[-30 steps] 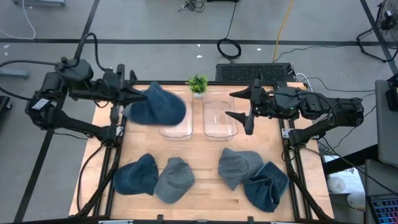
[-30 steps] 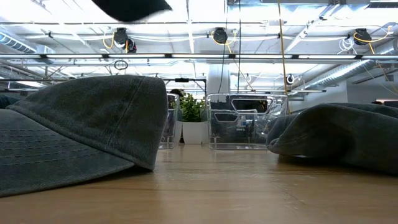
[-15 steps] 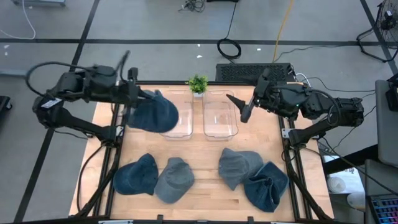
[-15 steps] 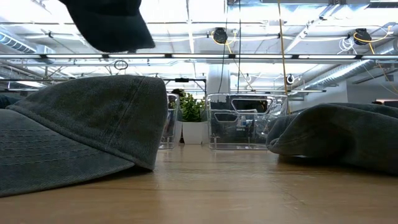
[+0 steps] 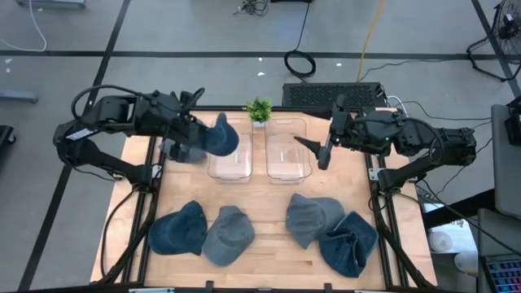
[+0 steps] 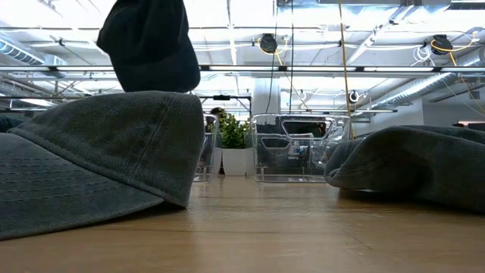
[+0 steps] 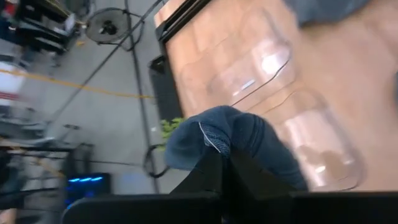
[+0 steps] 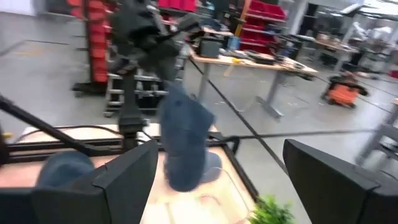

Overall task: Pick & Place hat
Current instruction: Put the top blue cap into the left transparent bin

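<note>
A dark blue hat [image 5: 216, 136] hangs in the air over the left end of the left clear bin [image 5: 232, 165], with my left gripper [image 5: 192, 134] shut on it. The low view shows the hat [image 6: 149, 47] well above the table. It also shows in the left wrist view [image 7: 239, 140] and, farther off, in the right wrist view [image 8: 185, 140]. My right gripper [image 5: 314, 147] stands open and empty above the right clear bin [image 5: 287, 156], pointing toward the left arm. My left gripper pinches the hat between its two shut fingers [image 7: 214, 177] at the hat's edge nearest the arm [image 7: 217, 149]; whether that is brim or crown I cannot tell. The fingers come from the table's left, slanting down. The hat droops below them, clear of bin and table.
Several more hats lie on the near half of the table: two at the left [image 5: 179, 229] [image 5: 228, 236] and two at the right [image 5: 311, 218] [image 5: 350, 242]. A small potted plant [image 5: 259, 110] stands at the far edge between the bins.
My left gripper has gone toward the table's right edge and down, rolling its wrist. The hat, spread wide and flat before, now hangs down narrow beside the fingers and has dropped lower in the low view. My right gripper has kept its place, still open.
</note>
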Robot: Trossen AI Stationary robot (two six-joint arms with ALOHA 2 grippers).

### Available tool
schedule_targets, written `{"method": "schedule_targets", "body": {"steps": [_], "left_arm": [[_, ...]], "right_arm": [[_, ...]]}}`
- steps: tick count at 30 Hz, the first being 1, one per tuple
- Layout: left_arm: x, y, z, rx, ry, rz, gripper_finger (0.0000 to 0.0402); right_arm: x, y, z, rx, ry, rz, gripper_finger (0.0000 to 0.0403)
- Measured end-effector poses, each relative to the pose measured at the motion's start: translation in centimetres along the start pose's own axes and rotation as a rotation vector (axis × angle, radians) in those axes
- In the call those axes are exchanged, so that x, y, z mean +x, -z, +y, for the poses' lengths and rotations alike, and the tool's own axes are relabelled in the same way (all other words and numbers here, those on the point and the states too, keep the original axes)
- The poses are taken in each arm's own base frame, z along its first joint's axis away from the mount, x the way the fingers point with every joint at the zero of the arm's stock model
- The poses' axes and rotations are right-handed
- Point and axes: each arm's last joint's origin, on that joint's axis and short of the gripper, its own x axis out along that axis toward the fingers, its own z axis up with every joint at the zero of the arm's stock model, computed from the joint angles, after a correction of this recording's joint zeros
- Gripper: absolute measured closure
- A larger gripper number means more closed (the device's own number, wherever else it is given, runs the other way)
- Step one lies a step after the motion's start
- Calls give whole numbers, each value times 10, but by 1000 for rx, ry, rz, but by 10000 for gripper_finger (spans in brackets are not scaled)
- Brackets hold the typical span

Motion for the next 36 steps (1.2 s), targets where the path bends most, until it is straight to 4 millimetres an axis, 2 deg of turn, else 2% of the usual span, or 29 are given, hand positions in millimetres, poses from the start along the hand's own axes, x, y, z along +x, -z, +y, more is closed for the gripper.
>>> {"method": "schedule_targets", "body": {"steps": [11,28,36], "left_arm": [[21,5,15,43,-55,96,400],[86,18,37,188,37,257,400],[88,23,42,200,41,241,400]], "right_arm": [[15,8,8,-58,-6,54,70],[15,11,8,-63,-3,82,72],[15,11,8,-64,-3,83,72]]}}
